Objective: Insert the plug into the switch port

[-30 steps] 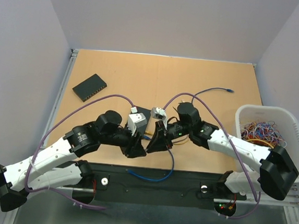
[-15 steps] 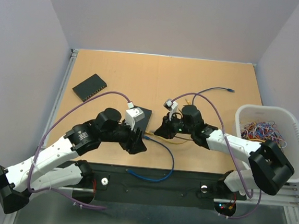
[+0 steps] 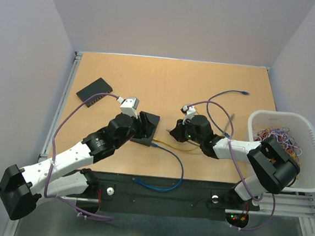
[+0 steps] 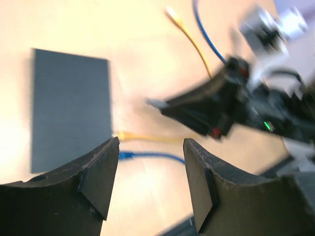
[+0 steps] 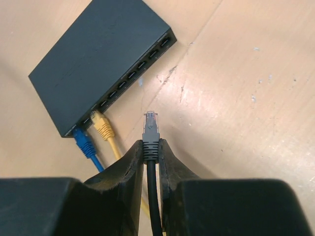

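- Right tool (image 5: 150, 147) pinches the grey plug on black cable (image 5: 150, 129), short of the black rectangular switch (image 5: 98, 59).
- Yellow plug (image 5: 102, 125) and blue plug (image 5: 83, 142) occupy its end ports.
- Left tool (image 4: 147, 172) hangs spread wide above the tabletop (image 4: 142, 59).

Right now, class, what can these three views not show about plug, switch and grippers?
Top external: plug partly hidden under the right gripper.
Left wrist: blurred by motion; switch ports face away.
Right wrist: the plug's cable vanishes between the fingers.

The left gripper (image 4: 150, 152) and right gripper (image 5: 150, 147) have both moved farther out and apart.
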You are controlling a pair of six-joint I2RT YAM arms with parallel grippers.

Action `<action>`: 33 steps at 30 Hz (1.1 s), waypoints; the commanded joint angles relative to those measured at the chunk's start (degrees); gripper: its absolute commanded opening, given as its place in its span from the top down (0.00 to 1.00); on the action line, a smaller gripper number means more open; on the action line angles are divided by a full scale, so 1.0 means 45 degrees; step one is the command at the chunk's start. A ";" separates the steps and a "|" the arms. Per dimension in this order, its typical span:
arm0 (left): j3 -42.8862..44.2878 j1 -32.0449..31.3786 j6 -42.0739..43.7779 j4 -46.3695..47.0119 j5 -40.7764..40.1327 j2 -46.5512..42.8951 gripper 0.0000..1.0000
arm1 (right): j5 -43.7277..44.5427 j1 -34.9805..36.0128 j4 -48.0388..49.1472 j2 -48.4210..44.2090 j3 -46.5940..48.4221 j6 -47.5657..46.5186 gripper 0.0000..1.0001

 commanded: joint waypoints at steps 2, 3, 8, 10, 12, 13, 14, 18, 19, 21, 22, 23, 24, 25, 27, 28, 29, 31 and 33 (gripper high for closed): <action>-0.1712 0.0685 -0.0959 0.4049 -0.3806 0.0660 0.35 | 0.1588 -0.0044 0.2256 0.0297 -0.0412 -0.0157 1.00; -0.1911 0.0921 -0.0998 0.4463 -0.3787 0.0837 0.35 | 0.1588 -0.0044 0.2376 0.0435 -0.0412 -0.0196 0.99; -0.2966 0.2795 -0.1135 0.7099 -0.2343 0.2301 0.35 | 0.1257 -0.0043 0.3449 0.1334 -0.0529 -0.0041 0.99; -0.3143 0.3518 -0.1077 0.7609 -0.1738 0.3180 0.36 | 0.0946 -0.0044 0.3762 0.1763 -0.0607 0.0096 0.99; -0.3221 0.3774 -0.0765 0.8449 -0.1134 0.4000 0.37 | 0.0613 -0.0044 0.4172 0.2076 -0.0588 0.0194 1.00; -0.3221 0.3987 -0.0667 0.8703 -0.0956 0.4254 0.37 | 0.0283 -0.0024 0.4483 0.2387 -0.0588 0.0329 1.00; -0.3221 0.4028 -0.0570 0.8957 -0.0781 0.4489 0.37 | 0.0163 -0.0043 0.4641 0.2525 -0.0646 0.0389 1.00; -0.3066 0.4146 -0.0063 0.9973 0.0176 0.5776 0.39 | -0.0248 -0.0044 0.5714 0.3053 -0.0958 0.0760 1.00; -0.3026 0.4146 0.0036 1.0227 0.0236 0.5974 0.39 | -0.0441 -0.0005 0.6142 0.3247 -0.1075 0.0838 1.00; -0.2948 0.4166 0.0134 1.0482 0.0373 0.6616 0.39 | -0.0521 0.0015 0.6477 0.3483 -0.1154 0.0916 1.00; -0.2928 0.4165 0.0192 1.0619 0.0393 0.6814 0.39 | -0.0521 0.0015 0.6614 0.3580 -0.1193 0.0994 1.00; -0.2870 0.4185 0.0270 1.0968 0.0412 0.7222 0.39 | -0.0502 0.0092 0.6847 0.3775 -0.1271 0.0995 1.00; -0.2812 0.4185 0.0290 1.1107 0.0432 0.7419 0.39 | -0.0483 0.0132 0.6985 0.3893 -0.1291 0.1034 0.99; -0.2772 0.4185 0.0291 1.1244 0.0471 0.7653 0.39 | -0.0463 0.0171 0.7121 0.4010 -0.1349 0.1053 1.00; -0.2655 0.4204 0.0329 1.1693 0.0743 0.8278 0.39 | -0.0444 0.0327 0.7473 0.4303 -0.1427 0.1151 0.99; -0.2500 0.4204 0.0330 1.1810 0.0861 0.8454 0.39 | -0.0405 0.0386 0.7571 0.4343 -0.1486 0.1170 1.00; -0.2460 0.4204 0.0349 1.2159 0.1152 0.8785 0.40 | -0.0327 0.0521 0.7765 0.4459 -0.1564 0.1171 1.00; -0.2421 0.4205 0.0369 1.2707 0.1544 0.9060 0.40 | -0.0055 0.0678 0.8078 0.4480 -0.1797 0.1074 1.00; -0.2382 0.4204 0.0465 1.3408 0.2263 0.9469 0.41 | 0.0142 0.0913 0.8197 0.4441 -0.1935 0.1015 1.00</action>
